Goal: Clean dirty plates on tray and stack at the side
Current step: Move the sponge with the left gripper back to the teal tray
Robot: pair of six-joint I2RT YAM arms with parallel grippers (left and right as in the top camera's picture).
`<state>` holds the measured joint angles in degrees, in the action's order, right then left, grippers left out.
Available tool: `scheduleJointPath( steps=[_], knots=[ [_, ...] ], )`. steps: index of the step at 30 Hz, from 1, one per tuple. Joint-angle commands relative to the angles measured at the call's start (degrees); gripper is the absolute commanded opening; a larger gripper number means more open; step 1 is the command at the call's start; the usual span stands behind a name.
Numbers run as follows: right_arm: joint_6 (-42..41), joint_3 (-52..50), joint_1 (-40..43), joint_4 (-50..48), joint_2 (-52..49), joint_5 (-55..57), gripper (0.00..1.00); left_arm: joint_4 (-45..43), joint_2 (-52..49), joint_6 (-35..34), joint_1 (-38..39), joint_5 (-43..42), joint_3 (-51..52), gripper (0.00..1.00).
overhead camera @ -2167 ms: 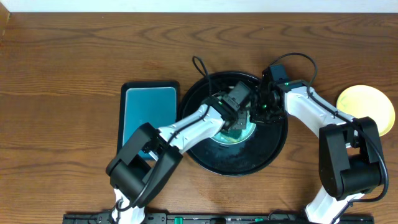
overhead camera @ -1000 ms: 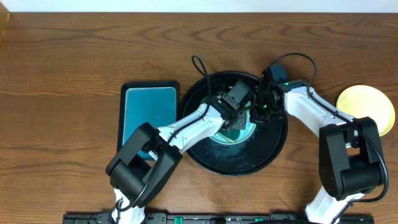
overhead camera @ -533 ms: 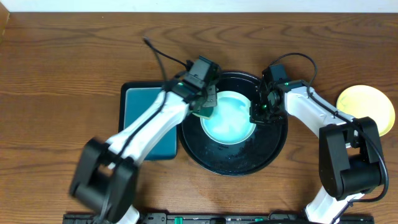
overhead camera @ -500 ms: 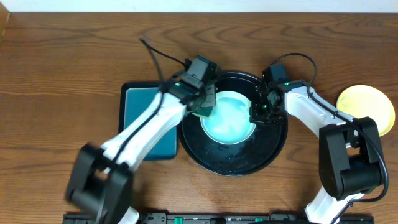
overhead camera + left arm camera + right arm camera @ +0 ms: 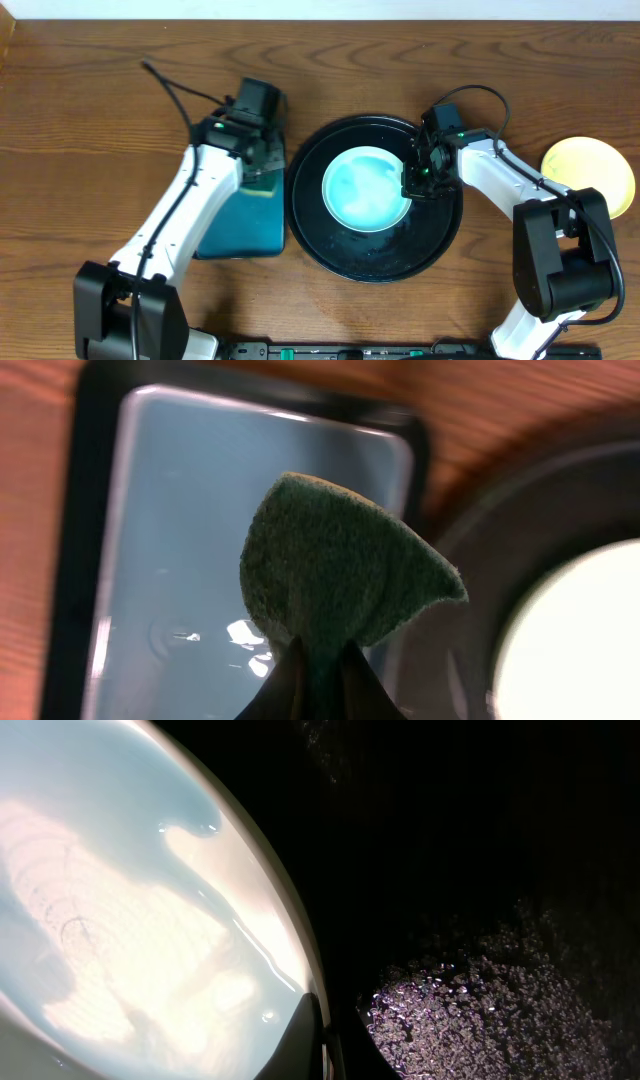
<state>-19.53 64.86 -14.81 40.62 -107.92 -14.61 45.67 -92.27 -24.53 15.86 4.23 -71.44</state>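
Mint plate (image 5: 366, 188): glossy, streaked, lying in black round tray (image 5: 335, 248) | right gripper (image 5: 315, 1038) closed at its rim | left gripper (image 5: 318, 678) pinching green sponge (image 5: 340, 575) above teal tray (image 5: 165, 530)

Bare counter (image 5: 90, 100) wide open left, my left arm (image 5: 175, 215) and sponge (image 5: 340, 575) over the teal tray (image 5: 245, 220), my right fingers (image 5: 303, 1038) blocking the mint plate (image 5: 365, 190) on its right, black tray (image 5: 375, 262) rim ringing it, yellow plate (image 5: 590, 175) filling the right corner

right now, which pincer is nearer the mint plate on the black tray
Right. The right pincer pinches the right rim of the plate; the left pincer, holding a green pad, is off over the teal tray beside the black tray.
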Motion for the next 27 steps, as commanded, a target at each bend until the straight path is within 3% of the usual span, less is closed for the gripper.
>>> scheduleJointPath(
  steps=[1, 27],
  knots=[
    [-0.13, -1.68, -1.05, 0.55, -1.07, 1.25, 0.01, -0.11, -0.66, 0.98, -3.19, 1.4, 2.49, 0.08],
    [-0.13, -1.68, -1.05, 0.74, -1.07, 1.25, 0.01, -20.79, -3.26, 1.36, -5.44, 0.76, 21.64, 0.08]
  ],
)
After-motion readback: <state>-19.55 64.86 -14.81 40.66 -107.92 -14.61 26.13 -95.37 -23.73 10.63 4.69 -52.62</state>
